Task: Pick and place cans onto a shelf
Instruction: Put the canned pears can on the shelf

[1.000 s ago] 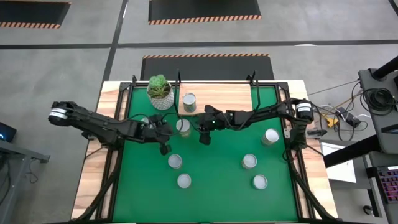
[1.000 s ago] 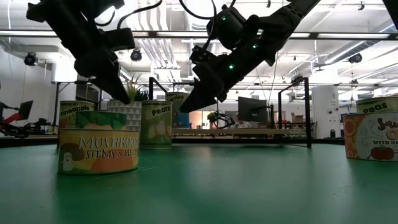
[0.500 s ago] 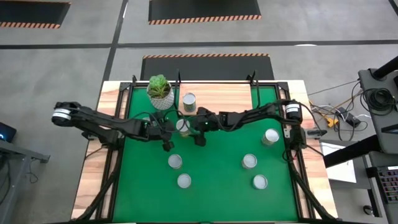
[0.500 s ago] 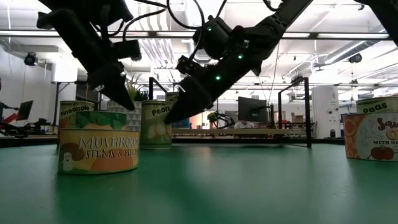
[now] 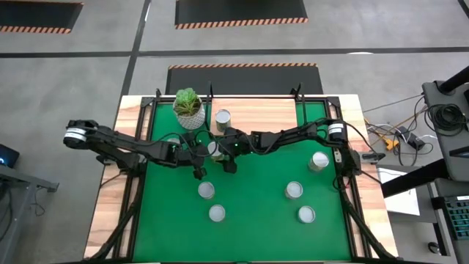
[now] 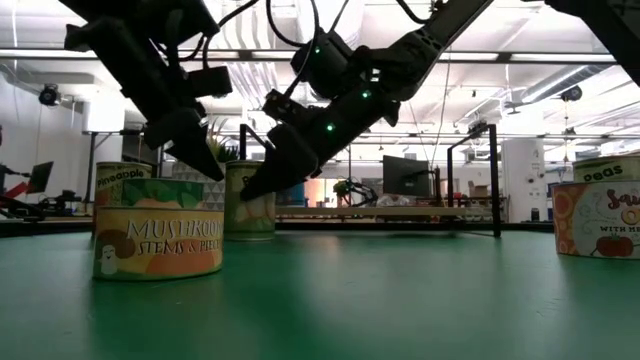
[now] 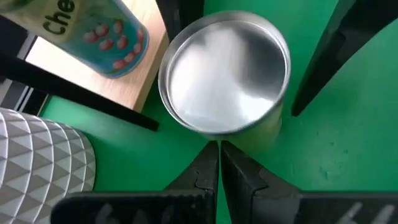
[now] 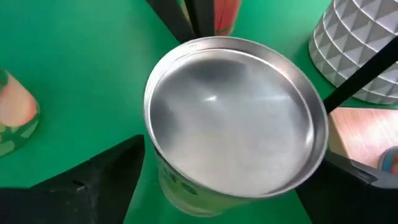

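Note:
A silver-topped can (image 5: 215,149) stands on the green mat (image 5: 256,220) just in front of the shelf (image 5: 264,114), a wooden board that bears one can (image 5: 223,119). My right gripper (image 5: 220,152) is open. Its fingers (image 8: 106,174) stand on either side of this can (image 8: 236,124), low over it; I cannot tell whether they touch it. My left gripper (image 7: 219,163) is shut and empty, its tips close beside the same can (image 7: 224,81) on the can's left. In the low view the right gripper (image 6: 262,182) reaches down in front of the Pears can (image 6: 250,205).
Several more cans stand on the mat: two at near left (image 5: 206,191) (image 5: 217,213), three at right (image 5: 294,190) (image 5: 306,214) (image 5: 319,160). A white pot with a green plant (image 5: 188,108) stands at the shelf's left end. Black posts (image 5: 297,92) rise at the shelf's corners.
My right gripper has gone toward the table's left and down, from right of the can to over it, so that its open fingers now stand on either side of the can. The can has stayed where it was.

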Controlling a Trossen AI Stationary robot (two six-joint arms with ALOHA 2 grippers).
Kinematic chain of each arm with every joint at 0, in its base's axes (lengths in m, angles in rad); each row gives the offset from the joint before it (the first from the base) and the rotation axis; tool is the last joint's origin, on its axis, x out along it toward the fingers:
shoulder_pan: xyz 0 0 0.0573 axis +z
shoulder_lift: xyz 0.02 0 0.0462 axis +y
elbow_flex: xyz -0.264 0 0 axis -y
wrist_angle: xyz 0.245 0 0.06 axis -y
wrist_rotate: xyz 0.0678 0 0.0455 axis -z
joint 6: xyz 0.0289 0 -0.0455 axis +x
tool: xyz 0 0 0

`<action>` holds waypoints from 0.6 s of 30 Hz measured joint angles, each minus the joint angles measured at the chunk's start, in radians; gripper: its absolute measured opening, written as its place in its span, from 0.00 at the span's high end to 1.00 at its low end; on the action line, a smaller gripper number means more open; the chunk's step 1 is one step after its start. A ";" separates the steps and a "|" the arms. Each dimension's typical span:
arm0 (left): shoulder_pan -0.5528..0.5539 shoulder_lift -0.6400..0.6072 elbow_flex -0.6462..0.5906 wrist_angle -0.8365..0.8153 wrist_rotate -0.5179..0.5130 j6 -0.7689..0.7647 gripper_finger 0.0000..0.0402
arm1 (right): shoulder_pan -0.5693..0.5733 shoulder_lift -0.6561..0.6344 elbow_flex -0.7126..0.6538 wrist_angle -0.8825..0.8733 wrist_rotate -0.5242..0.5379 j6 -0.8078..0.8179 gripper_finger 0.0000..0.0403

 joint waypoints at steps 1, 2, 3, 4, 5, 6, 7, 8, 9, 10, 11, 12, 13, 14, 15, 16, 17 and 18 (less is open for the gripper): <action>0.000 -0.001 0.000 0.003 0.001 0.000 1.00 | 0.001 -0.006 -0.002 -0.006 -0.009 0.001 0.14; 0.000 -0.002 0.000 0.000 0.002 0.000 1.00 | 0.000 -0.008 -0.002 -0.006 -0.021 0.003 0.16; 0.000 -0.002 0.000 0.000 0.004 0.000 1.00 | 0.000 -0.012 -0.002 -0.003 -0.034 0.006 0.18; -0.001 -0.003 0.000 0.001 0.005 0.000 1.00 | -0.001 -0.015 -0.002 -0.007 -0.047 0.011 0.20; -0.001 -0.003 0.000 0.002 0.005 0.000 1.00 | -0.001 -0.016 -0.003 -0.007 -0.062 0.017 0.23; -0.001 -0.003 0.000 0.000 0.005 0.000 1.00 | 0.000 -0.017 -0.003 -0.007 -0.073 0.025 0.25; -0.001 -0.003 0.000 0.000 0.004 0.000 1.00 | 0.001 -0.017 -0.003 -0.007 -0.085 0.030 0.27; -0.001 -0.003 0.000 0.002 0.003 0.000 1.00 | 0.002 -0.018 -0.003 -0.007 -0.096 0.032 0.29; 0.000 -0.003 0.000 0.005 0.002 0.000 1.00 | 0.003 -0.019 -0.003 -0.007 -0.102 0.035 0.30; 0.000 -0.003 0.000 0.007 0.000 0.001 1.00 | 0.004 -0.019 -0.003 -0.007 -0.105 0.038 0.31; 0.000 -0.003 0.000 0.007 -0.002 0.000 1.00 | 0.005 -0.020 -0.003 -0.007 -0.106 0.044 0.32; 0.000 -0.003 0.000 0.007 -0.002 0.000 1.00 | 0.005 -0.020 -0.003 -0.007 -0.107 0.050 0.32; 0.000 -0.004 0.000 0.006 -0.002 0.000 1.00 | 0.007 -0.020 -0.003 -0.007 -0.107 0.058 0.32; 0.000 -0.005 0.000 0.004 -0.002 0.001 1.00 | 0.007 -0.021 -0.003 -0.011 -0.106 0.067 0.31; 0.000 -0.008 0.000 0.000 -0.002 0.001 1.00 | 0.008 -0.028 -0.003 -0.024 -0.106 0.083 0.30; 0.000 -0.011 0.000 -0.007 -0.001 0.000 1.00 | 0.008 -0.038 -0.003 -0.047 -0.106 0.095 0.29; 0.000 -0.015 0.000 -0.014 -0.002 0.000 1.00 | 0.008 -0.049 -0.004 -0.069 -0.105 0.115 0.29; 0.000 -0.021 0.000 -0.022 -0.002 0.000 1.00 | 0.008 -0.064 -0.004 -0.094 -0.101 0.129 0.29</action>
